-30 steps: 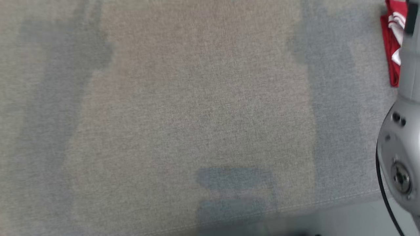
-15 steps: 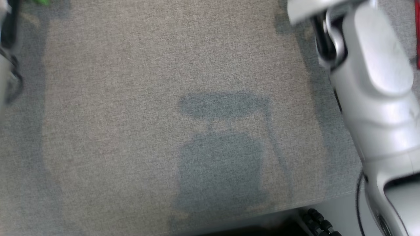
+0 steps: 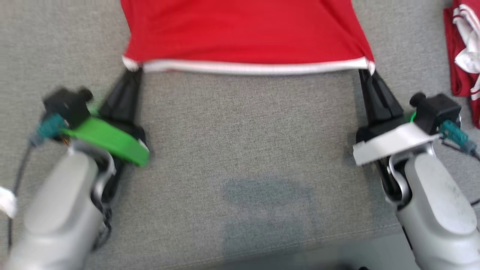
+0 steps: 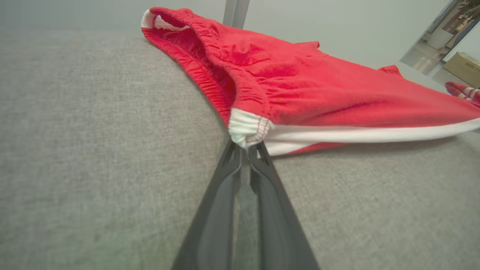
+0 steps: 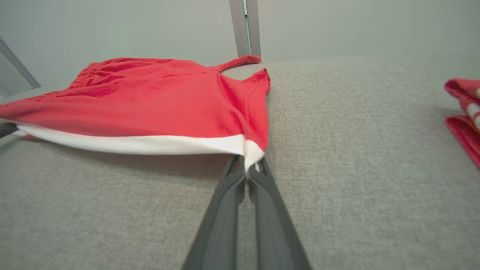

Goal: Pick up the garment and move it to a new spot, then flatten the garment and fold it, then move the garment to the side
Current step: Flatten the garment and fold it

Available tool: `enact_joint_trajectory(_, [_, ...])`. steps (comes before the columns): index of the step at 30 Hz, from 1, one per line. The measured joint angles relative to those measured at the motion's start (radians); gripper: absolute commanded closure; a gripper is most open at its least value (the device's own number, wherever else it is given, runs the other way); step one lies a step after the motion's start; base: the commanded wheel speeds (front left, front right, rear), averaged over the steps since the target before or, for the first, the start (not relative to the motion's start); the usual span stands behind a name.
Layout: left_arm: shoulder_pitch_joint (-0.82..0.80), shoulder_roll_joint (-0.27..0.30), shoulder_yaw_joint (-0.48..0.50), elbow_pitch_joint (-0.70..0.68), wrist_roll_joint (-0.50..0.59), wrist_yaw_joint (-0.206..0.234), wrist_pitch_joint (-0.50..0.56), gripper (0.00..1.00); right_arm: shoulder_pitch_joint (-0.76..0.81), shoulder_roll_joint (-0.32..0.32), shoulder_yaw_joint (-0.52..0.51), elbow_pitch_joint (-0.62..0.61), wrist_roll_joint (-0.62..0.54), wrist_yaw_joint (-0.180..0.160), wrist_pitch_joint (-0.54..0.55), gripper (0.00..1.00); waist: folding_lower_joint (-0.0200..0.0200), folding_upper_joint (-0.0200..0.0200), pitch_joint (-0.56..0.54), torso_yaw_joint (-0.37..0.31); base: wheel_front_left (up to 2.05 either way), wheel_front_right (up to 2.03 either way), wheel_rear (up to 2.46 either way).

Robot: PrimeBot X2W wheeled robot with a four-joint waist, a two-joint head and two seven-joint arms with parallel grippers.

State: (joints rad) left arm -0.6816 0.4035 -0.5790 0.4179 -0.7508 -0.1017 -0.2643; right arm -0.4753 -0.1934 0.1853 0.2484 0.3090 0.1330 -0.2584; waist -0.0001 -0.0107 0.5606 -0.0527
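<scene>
Red, thin and limp, the garment (image 3: 243,33) lay spread on the grey cloth surface (image 3: 243,131), its white-edged hem stretched between the two grippers. It looked light and soft (likely to sag or bunch wherever unsupported), so the two hem corners seemed the best places to hold. The left gripper (image 3: 135,72) was pinched closed on the left corner and the right gripper (image 3: 363,73) on the right, the cloth running away beyond both sets of fingertips.
</scene>
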Motion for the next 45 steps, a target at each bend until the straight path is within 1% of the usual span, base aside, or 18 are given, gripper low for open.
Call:
enact_joint_trajectory(2, [0.097,-0.012,-0.006,-0.037,0.005,0.022,0.0,1.0,0.064,0.0,0.006,-0.021,0.044,-0.001,0.017,1.0,0.0,0.0,-0.039,0.002,0.0,0.0,0.0])
enact_joint_trajectory(4, [0.2,-0.015,-0.013,-0.072,0.009,0.049,0.0,1.0,0.13,-0.014,0.019,-0.038,0.07,-0.001,0.031,1.0,0.0,0.0,-0.081,0.003,0.0,0.0,0.0])
enact_joint_trajectory(6, [0.306,-0.021,-0.015,-0.115,0.002,0.083,0.0,1.0,0.196,-0.042,0.012,-0.054,0.091,0.0,0.044,1.0,0.0,0.0,-0.125,0.002,0.0,0.0,0.0])
enact_joint_trajectory(9, [0.455,-0.029,-0.017,-0.187,-0.014,0.132,0.0,1.0,0.301,-0.066,-0.01,-0.072,0.107,0.001,0.054,1.0,0.0,0.0,-0.191,0.002,0.0,0.0,0.0])
enact_joint_trajectory(12, [0.586,-0.031,-0.012,-0.261,-0.031,0.181,0.0,1.0,0.406,-0.069,-0.032,-0.098,0.151,0.004,0.076,1.0,0.0,0.0,-0.254,0.001,0.0,0.0,0.0])
enact_joint_trajectory(14, [0.666,-0.046,-0.005,-0.311,-0.083,0.197,0.001,1.0,0.463,-0.072,-0.045,-0.117,0.167,0.005,0.09,1.0,-0.0001,0.0,-0.292,0.0,0.0,0.0,0.0])
enact_joint_trajectory(16, [0.722,-0.046,-0.017,-0.343,-0.081,0.22,0.006,1.0,0.524,-0.076,-0.057,-0.143,0.191,0.007,0.104,1.0,0.0,0.0,-0.325,0.0,0.0,0.0,0.0])
enact_joint_trajectory(20, [0.805,-0.061,-0.029,-0.413,-0.109,0.239,0.006,1.0,0.642,-0.078,-0.099,-0.21,0.223,0.007,0.123,1.0,-0.0001,0.0,-0.372,0.006,0.0,0.0,0.0])
enact_joint_trajectory(24, [0.827,-0.066,-0.035,-0.456,-0.12,0.247,0.016,1.0,0.652,-0.069,-0.13,-0.258,0.245,0.006,0.14,1.0,-0.0001,0.0,-0.377,0.015,0.0,0.0,0.0])
enact_joint_trajectory(27, [0.799,-0.06,-0.04,-0.479,-0.118,0.253,0.054,1.0,0.603,-0.069,-0.141,-0.272,0.234,0.006,0.162,1.0,-0.0001,0.0,-0.361,0.021,0.0,0.0,0.0])
enact_joint_trajectory(31, [0.692,-0.053,-0.014,-0.514,-0.119,0.263,0.103,1.0,0.438,-0.062,-0.131,-0.239,0.223,0.0,0.196,1.0,-0.0001,0.0,-0.317,0.029,0.0,0.0,0.0])
enact_joint_trajectory(36, [0.524,-0.042,0.01,-0.544,-0.121,0.269,0.195,1.0,0.15,-0.06,-0.081,-0.099,0.199,-0.001,0.218,1.0,0.0,0.0,-0.231,0.046,0.0,0.0,0.0])
enact_joint_trajectory(39, [0.417,-0.048,0.015,-0.543,-0.118,0.274,0.251,1.0,0.005,-0.065,-0.064,-0.003,0.189,-0.001,0.216,1.0,0.0,0.0,-0.182,0.066,0.0,0.0,0.0])
enact_joint_trajectory(42, [0.322,-0.076,0.031,-0.518,-0.128,0.287,0.286,1.0,-0.12,-0.073,-0.039,0.101,0.172,-0.001,0.213,1.0,0.0,0.0,-0.142,0.096,0.0,0.0,0.0])
enact_joint_trajectory(45, [0.258,-0.097,0.043,-0.486,-0.137,0.297,0.309,1.0,-0.226,-0.077,0.013,0.192,0.158,-0.001,0.214,1.0,0.0,0.0,-0.115,0.132,0.0,0.0,0.0])
